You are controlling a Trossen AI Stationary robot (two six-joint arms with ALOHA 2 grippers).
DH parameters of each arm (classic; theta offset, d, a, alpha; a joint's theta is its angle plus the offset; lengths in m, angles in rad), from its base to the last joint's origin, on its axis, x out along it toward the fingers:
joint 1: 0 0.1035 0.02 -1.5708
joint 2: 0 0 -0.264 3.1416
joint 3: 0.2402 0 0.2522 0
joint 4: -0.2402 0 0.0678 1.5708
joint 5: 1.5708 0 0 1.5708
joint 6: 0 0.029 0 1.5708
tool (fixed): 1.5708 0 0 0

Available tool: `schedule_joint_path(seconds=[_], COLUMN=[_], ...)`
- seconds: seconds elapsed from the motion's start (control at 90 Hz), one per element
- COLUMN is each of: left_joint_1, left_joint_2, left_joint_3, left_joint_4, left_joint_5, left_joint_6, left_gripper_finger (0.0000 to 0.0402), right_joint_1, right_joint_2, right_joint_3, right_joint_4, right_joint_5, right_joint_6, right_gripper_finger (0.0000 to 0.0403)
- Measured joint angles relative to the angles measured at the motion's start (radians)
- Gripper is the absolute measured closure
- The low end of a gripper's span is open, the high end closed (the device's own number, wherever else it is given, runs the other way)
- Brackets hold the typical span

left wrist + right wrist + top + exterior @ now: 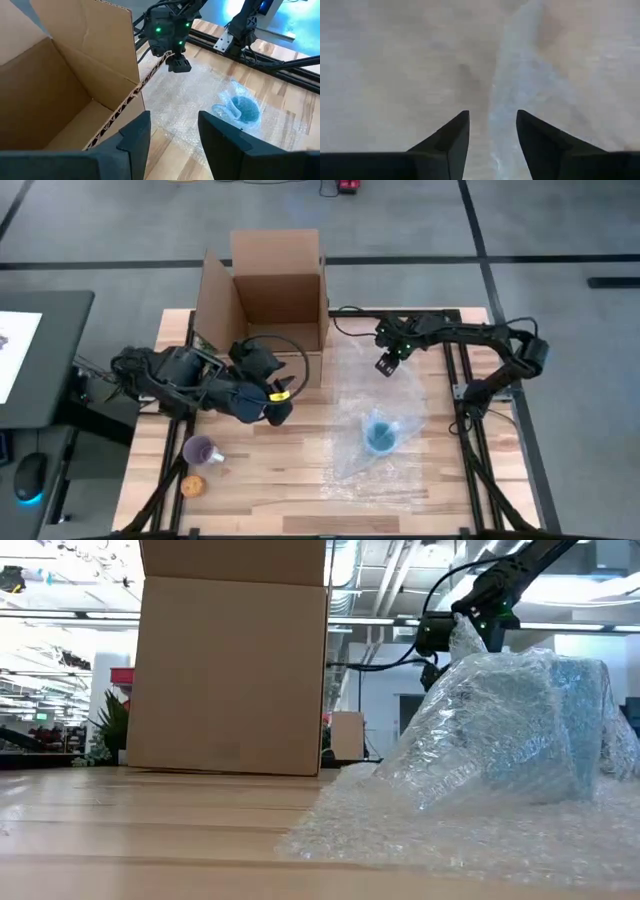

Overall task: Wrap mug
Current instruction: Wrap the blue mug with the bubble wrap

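Fingers of the right gripper stand apart, empty, above the far edge of the bubble wrap. Under that sheet lies the blue mug (covered, upright). The left gripper, also parted and empty, hovers near the open cardboard box. On the slatted wooden table sit 2 more things: a purple cup and a cookie.

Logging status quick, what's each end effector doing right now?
Left end effector: open, holding nothing.
Right end effector: open, over the clear bubble wrap sheet.
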Motion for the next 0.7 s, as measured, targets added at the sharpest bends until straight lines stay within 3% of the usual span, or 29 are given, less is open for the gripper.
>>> schedule_joint_path(seconds=[0.1, 0.378, 0.7], left_joint_1=[0.000, 0.000, 0.005], left_joint_2=[0.000, 0.000, 0.000], left_joint_3=[0.000, 0.000, 0.000], left_joint_4=[0.000, 0.000, 0.001], left_joint_5=[0.000, 0.000, 0.000], left_joint_6=[0.003, -0.001, -0.017], left_gripper_finger=[0.0256, 0.0256, 0.0256], right_joint_1=[-0.023, -0.121, -0.152], right_joint_2=[0.003, 0.104, 0.116], right_joint_3=[0.000, 0.000, 0.000], right_joint_4=[0.009, -0.027, -0.023], right_joint_5=[0.059, 0.036, 0.032], right_joint_6=[-0.033, -0.052, -0.056], right_gripper_finger=[0.0254, 0.0239, 0.0249])
